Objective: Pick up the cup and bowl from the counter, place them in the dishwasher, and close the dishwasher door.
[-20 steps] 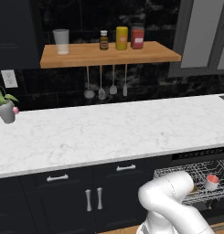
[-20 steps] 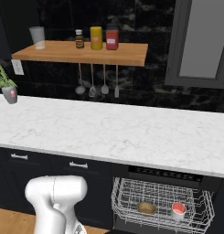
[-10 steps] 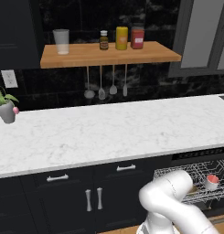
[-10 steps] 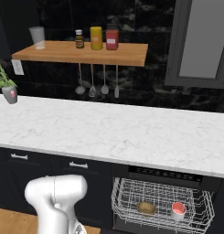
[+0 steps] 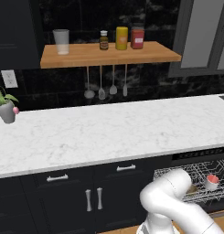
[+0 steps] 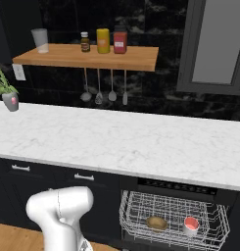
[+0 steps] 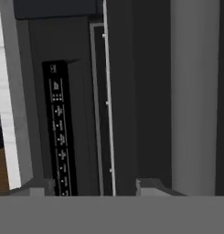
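**Operator:** Where does the job stand?

**Spotter:** Start with the counter. Your cup and bowl aren't on the stretch of marble in the base views. Below its right end the dishwasher stands open, with its wire rack drawn out. The bowl sits on the rack floor, and the cup is just beside it, upright, with its pink inside showing. I'd say both placings are done and only the door is left for you.

**Operator:** And the arm?

**Spotter:** Your arm is bent low in front of the cabinets, left of the rack. The hand camera is rolled on its side, close to the dishwasher's control strip and a dark flat panel with a thin pale line along it. That panel may be the door, but I can't confirm it.

**Operator:** The gripper?

**Spotter:** Your gripper has its fingertips apart, with the dark panel showing between them. I can't tell whether they pinch an edge or stand free.

**Operator:** Next move?

**Spotter:** In my judgement you need firm contact on the door and then a steady swing upward. The rack probably has to slide in first, or the door will foul it.
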You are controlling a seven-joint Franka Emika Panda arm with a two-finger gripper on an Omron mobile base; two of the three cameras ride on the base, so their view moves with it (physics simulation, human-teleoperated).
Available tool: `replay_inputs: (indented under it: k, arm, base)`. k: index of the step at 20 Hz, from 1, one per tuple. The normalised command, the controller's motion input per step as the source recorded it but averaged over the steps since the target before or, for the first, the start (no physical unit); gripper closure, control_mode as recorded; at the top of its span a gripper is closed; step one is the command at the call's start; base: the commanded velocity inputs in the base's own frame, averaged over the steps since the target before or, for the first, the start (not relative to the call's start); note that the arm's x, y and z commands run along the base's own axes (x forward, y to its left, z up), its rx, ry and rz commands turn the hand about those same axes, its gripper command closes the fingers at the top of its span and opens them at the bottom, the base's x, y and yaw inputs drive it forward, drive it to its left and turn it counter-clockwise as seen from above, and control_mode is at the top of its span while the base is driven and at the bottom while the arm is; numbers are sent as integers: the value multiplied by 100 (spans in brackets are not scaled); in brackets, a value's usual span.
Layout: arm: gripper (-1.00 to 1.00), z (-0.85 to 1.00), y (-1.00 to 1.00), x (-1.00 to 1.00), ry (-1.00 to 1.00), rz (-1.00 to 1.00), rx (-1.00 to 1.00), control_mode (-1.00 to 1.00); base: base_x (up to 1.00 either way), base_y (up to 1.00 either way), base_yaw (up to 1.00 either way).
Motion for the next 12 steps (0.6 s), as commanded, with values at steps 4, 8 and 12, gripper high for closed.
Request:
replay_inputs:
  k: [4,8,12]
  arm:
    - [-100,-29,47,100,-26,9,21,-100]
    - [-100,-26,51,100,-25,8,20,-100]
    - [-100,-28,51,100,-22,3,16,-100]
  base:
    - [0,0,0]
    - [0,0,0]
    - [0,0,0]
